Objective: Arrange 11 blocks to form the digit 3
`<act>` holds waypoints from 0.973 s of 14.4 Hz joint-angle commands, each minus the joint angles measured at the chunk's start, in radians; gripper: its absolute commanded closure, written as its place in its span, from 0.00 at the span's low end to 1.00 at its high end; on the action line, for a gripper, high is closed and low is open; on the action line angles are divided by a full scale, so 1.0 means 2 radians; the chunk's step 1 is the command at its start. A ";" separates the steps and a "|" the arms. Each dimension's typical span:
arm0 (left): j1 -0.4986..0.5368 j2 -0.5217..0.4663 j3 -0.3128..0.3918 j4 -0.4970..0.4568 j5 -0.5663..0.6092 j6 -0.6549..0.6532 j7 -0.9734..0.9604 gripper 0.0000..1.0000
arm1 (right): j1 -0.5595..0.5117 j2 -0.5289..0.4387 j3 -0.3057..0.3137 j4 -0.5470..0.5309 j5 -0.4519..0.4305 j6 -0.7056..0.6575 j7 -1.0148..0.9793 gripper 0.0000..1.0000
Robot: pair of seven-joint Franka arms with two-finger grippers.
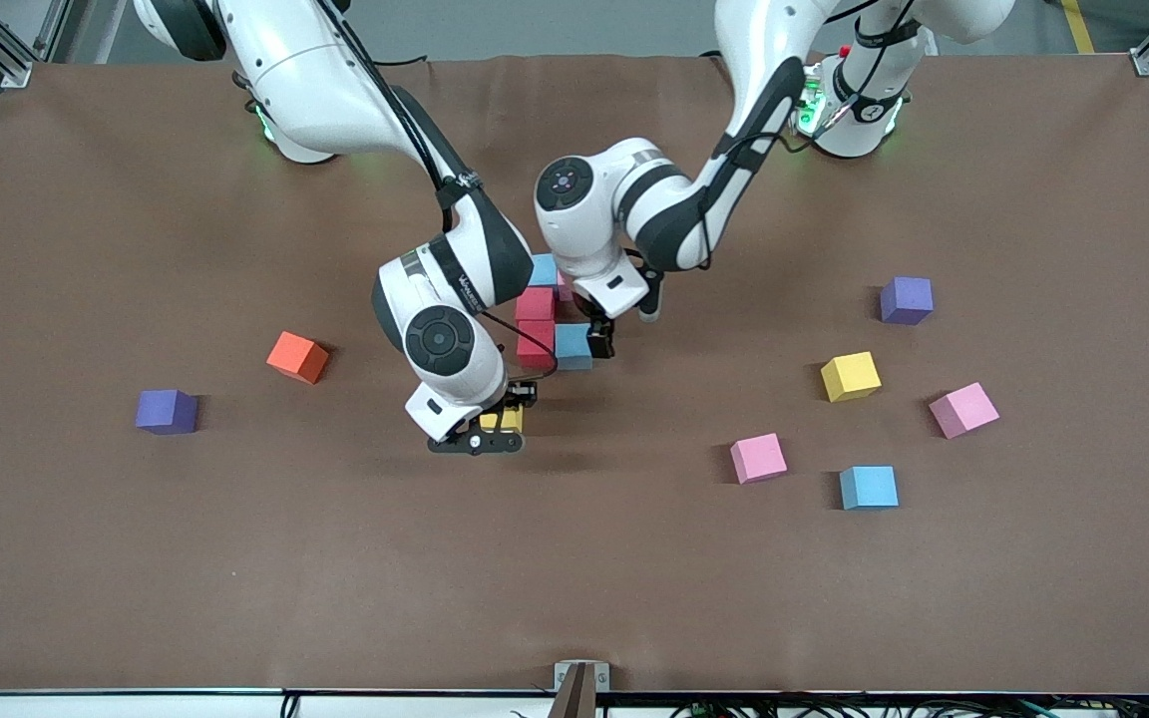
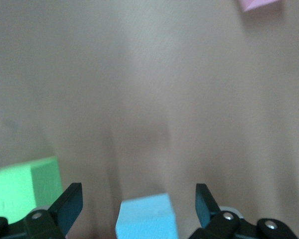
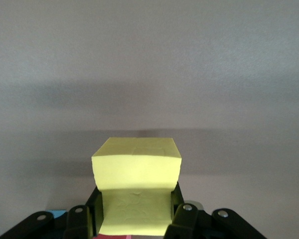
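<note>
- Nearest the front camera, toward the left arm's end of the brown desk [image 1: 574, 578], lies a light blue cube [image 1: 869, 488]; a pink cube [image 1: 758, 458] sits at its ten o'clock, close by but apart.
- A second pink cube [image 1: 963, 410] lies at the blue one's one o'clock, and a yellow cube [image 1: 850, 376] at its twelve o'clock, each standing alone.
- The right claw [image 1: 501, 424] hangs low near the desk's middle, clamped on another yellow cube [image 3: 137, 186]; the right wrist view shows the foam squeezed in between the two fingers [image 3: 182, 219].
- Toward the right arm's end, a purple cube [image 1: 167, 411] lies at the right claw's nine o'clock, well apart, with an orange cube [image 1: 297, 357] at the purple one's two o'clock.
- The started figure is at the right claw's one o'clock: two red cubes [image 1: 536, 324] touching in a line that runs away from the camera, a light blue cube [image 1: 573, 346] against the nearer red one on the left arm's side, and another light blue cube [image 1: 544, 269] at the line's farther end, partly hidden by the arms.
- The left wrist view also shows a green cube [image 2: 22, 186] beside that group; it is hidden in the front view.
- The left claw [image 1: 600, 339] stands over the nearer light blue cube of the figure with its fingers [image 2: 70, 201] spread wide to either side of it, gripping nothing.
- Farthest out, a second purple cube [image 1: 906, 300] lies at the lone yellow cube's one o'clock.
</note>
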 commanded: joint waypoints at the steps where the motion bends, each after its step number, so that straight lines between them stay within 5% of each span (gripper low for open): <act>1: 0.047 -0.037 -0.003 -0.030 0.014 0.003 0.078 0.00 | 0.009 0.011 0.000 0.002 0.019 0.008 0.008 0.52; 7: 0.157 -0.031 -0.004 0.011 0.017 0.004 0.370 0.00 | 0.027 0.021 0.001 -0.002 0.027 0.025 0.010 0.53; 14: 0.216 0.054 -0.005 0.090 0.009 0.008 0.663 0.00 | 0.033 0.019 0.020 -0.039 0.026 0.080 0.011 0.53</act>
